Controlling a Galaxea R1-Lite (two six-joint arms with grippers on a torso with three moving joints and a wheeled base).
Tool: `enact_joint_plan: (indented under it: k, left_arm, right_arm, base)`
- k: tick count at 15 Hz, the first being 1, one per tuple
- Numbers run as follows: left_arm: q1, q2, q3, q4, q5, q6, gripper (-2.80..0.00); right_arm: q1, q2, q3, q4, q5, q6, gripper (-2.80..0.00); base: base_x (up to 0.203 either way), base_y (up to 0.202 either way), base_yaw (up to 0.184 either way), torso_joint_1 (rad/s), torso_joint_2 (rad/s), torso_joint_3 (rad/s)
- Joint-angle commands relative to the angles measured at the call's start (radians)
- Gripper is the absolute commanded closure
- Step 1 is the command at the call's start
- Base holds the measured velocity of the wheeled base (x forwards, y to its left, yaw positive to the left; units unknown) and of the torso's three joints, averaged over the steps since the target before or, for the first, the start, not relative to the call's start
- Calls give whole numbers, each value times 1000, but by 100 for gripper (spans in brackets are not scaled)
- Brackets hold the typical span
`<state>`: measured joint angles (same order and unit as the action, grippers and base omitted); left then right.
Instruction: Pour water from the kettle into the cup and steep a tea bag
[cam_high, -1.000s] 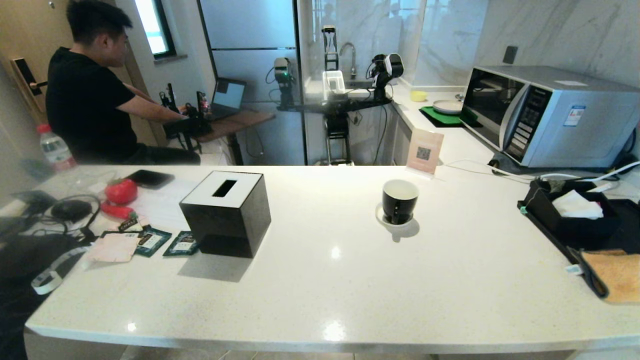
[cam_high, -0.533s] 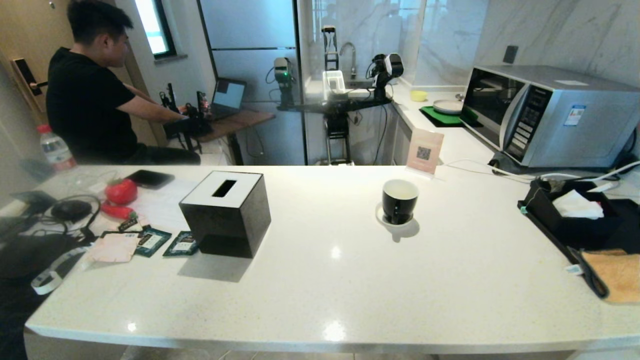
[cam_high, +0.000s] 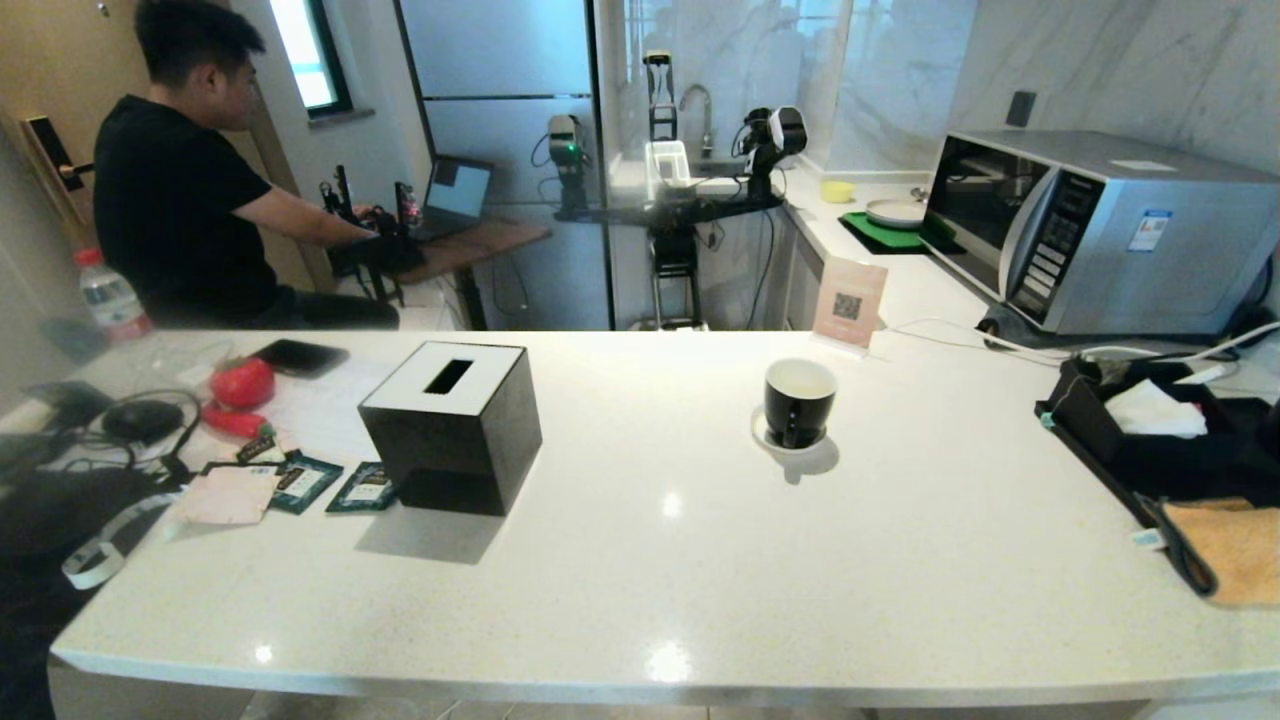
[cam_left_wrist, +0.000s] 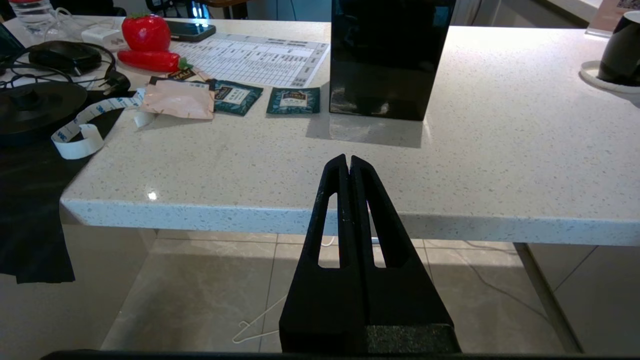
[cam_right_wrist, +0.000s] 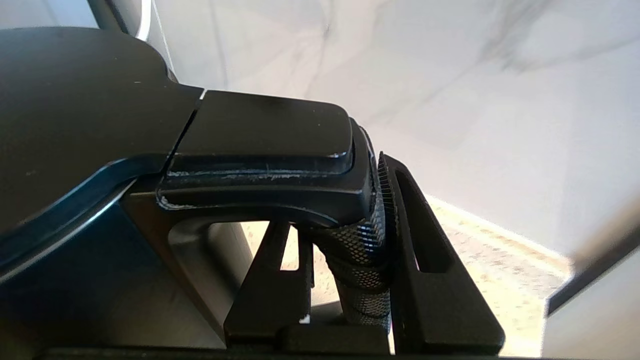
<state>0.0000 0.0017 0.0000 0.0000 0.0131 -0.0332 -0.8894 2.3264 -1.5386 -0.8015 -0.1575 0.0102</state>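
The cup (cam_high: 799, 400), a glossy black mug with a white inside, stands on its white saucer (cam_high: 765, 436) on the counter, right of centre; it also shows at the edge of the left wrist view as the cup (cam_left_wrist: 620, 55). In the right wrist view the black kettle (cam_right_wrist: 75, 125) fills the picture, and my right gripper (cam_right_wrist: 345, 215) is shut on its mesh-wrapped handle (cam_right_wrist: 362, 250), off the head view's right side. In front of the counter my left gripper (cam_left_wrist: 348, 162) points level, shut and empty. The tea bags, in green sachets, lie left of the tissue box; the water in the kettle is out of view.
A black cube tissue box (cam_high: 452, 425) stands left of centre, with green sachets (cam_high: 366, 487), a pink packet (cam_high: 228, 494) and cables beside it. A black tray with tissue (cam_high: 1140, 430) and a microwave (cam_high: 1100, 230) are at the right. A person sits beyond the counter.
A dark shape has come into the head view at its right edge, above the black tray. The cup and the other things on the counter have not moved.
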Motion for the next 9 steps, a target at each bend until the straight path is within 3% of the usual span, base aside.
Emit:
enact_joint_plan:
  k: [1, 9]
  left_arm:
    - [0, 0, 0, 0, 1, -1, 0]
    - [0, 0, 0, 0, 1, -2, 0]
  right_arm:
    - [1, 48, -24, -5, 4, -3, 0]
    - [24, 79, -43, -2, 18, -5, 0]
  base:
    - [0, 0, 0, 0, 0, 0]
    - [0, 0, 0, 0, 0, 0]
